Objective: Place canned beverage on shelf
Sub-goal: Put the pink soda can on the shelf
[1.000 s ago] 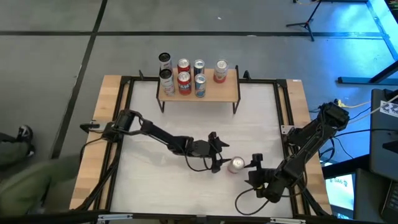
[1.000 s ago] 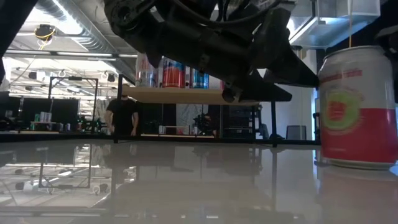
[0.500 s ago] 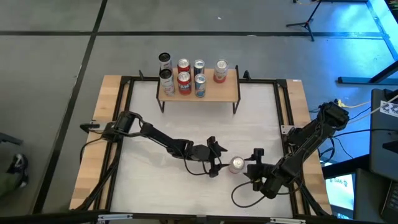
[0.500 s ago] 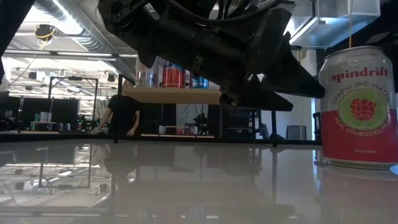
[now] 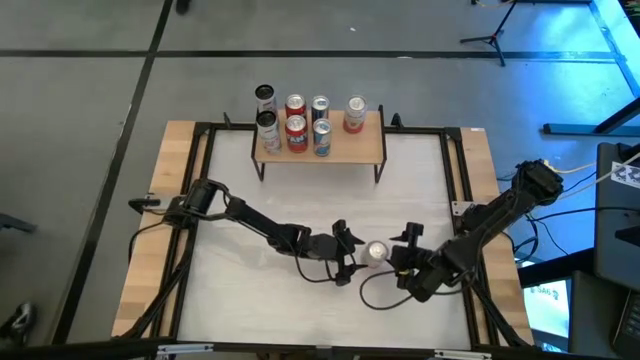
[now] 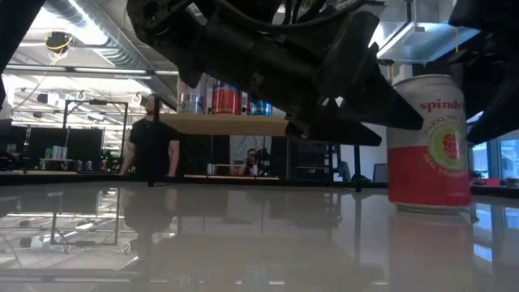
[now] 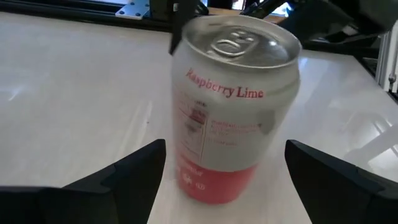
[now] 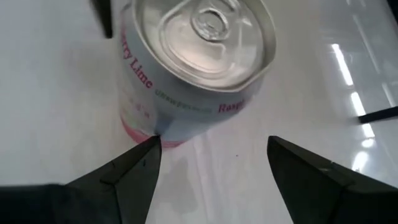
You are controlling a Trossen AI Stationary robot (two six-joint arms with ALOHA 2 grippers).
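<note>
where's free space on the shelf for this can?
Shelf: bare board on the right half around the lone can, and along the front edge. The left half is crowded with six cans. The Spindrift can stands on the table between left gripper and right gripper, both open.

On the worktop (image 5: 400,200), a can (image 5: 377,252) stood upright between the left gripper (image 5: 349,258) and right gripper (image 5: 402,258); the shelf (image 5: 360,147), carrying seven cans, stood at the far edge.
</note>
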